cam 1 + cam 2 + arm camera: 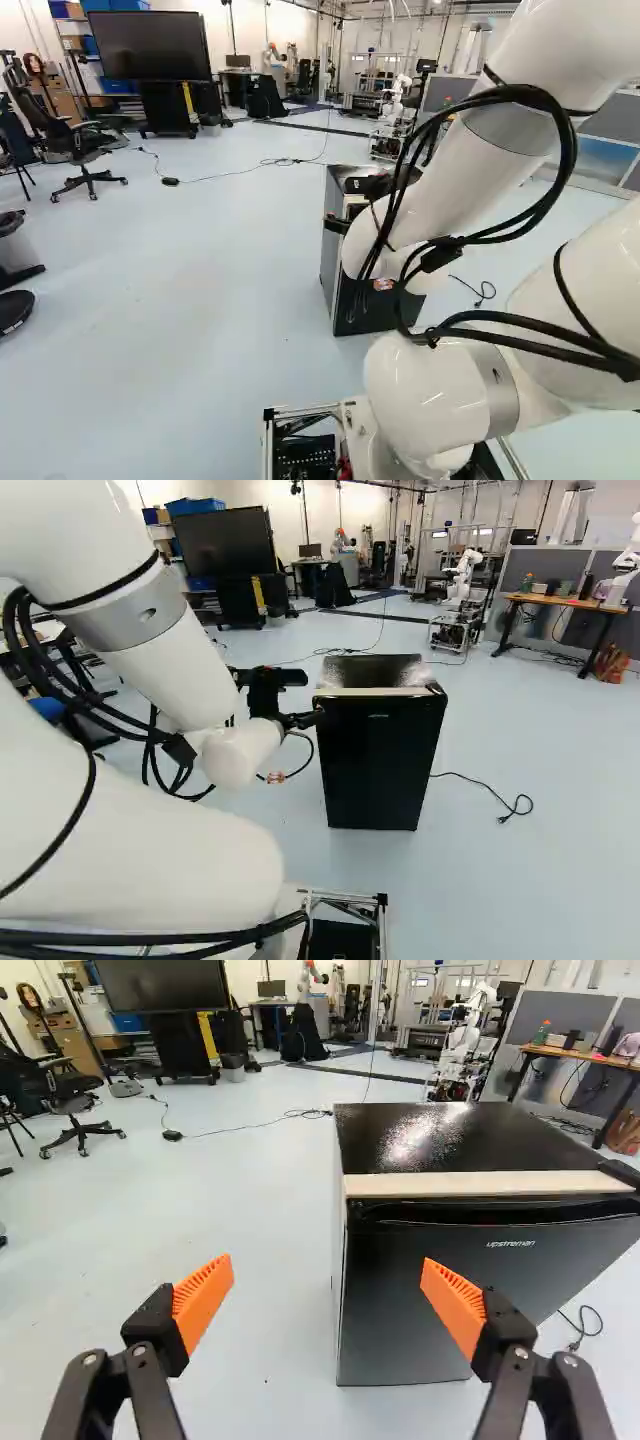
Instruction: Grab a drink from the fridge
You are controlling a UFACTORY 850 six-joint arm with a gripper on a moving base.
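Note:
My gripper is at the top front left corner of the small black fridge in the right base view. In the wrist view the gripper stands open with nothing between its orange pads. One finger points toward the fridge door, the other toward bare floor; whether either touches the door I cannot tell. The door is closed, with a recessed grip under a pale strip along the top edge. In the left base view my arm partly covers the fridge. No drink is visible.
A power cord lies on the floor beside the fridge. Farther back stand a large screen, an office chair, a wooden desk and another robot.

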